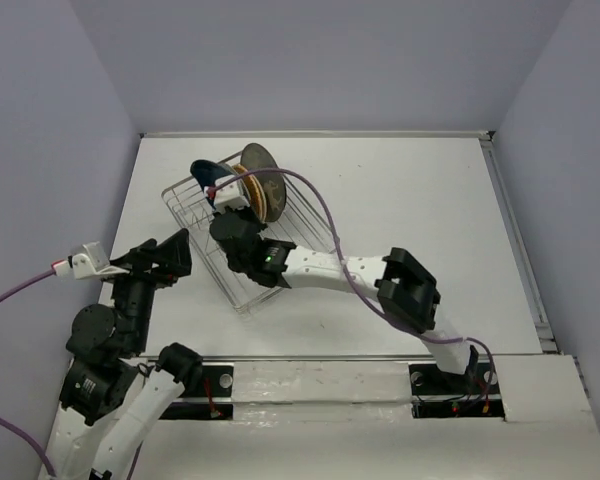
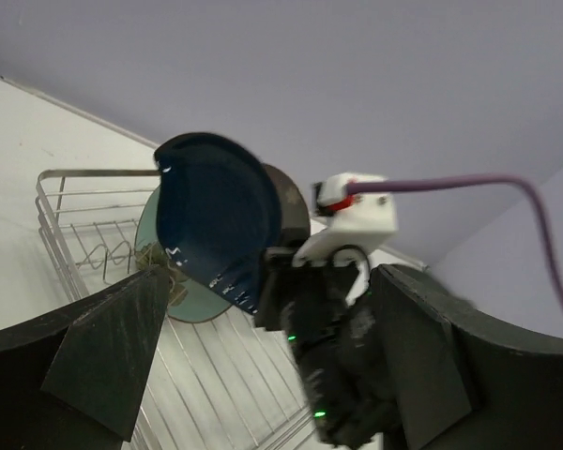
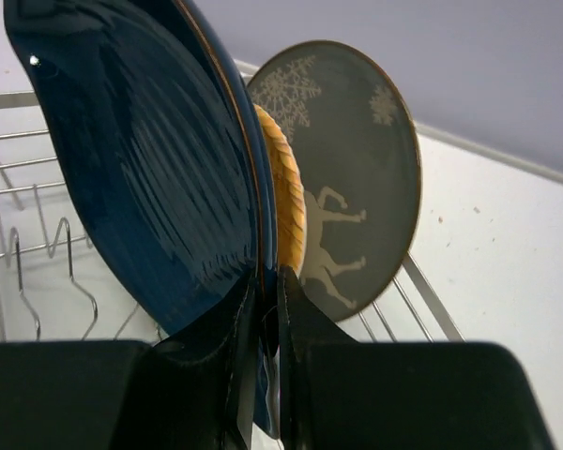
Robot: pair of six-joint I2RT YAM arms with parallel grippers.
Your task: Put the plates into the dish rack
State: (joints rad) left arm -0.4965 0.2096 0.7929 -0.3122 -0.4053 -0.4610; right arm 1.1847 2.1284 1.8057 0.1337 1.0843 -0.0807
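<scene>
Upper left of the top view, over the dish rack (image 1: 242, 300), right fingers (image 3: 289, 314) were clenched on the lower rim of the dark blue plate (image 3: 141, 159), held upright just beside the orange plate (image 3: 286, 202) and grey deer plate (image 3: 357, 187) standing in the rack. Left fingers (image 2: 113, 347) were spread wide, holding nothing.

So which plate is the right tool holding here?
The dark blue plate, its rim pinched in the right tool; the orange plate and the grey deer plate stand behind it, ungripped.
</scene>
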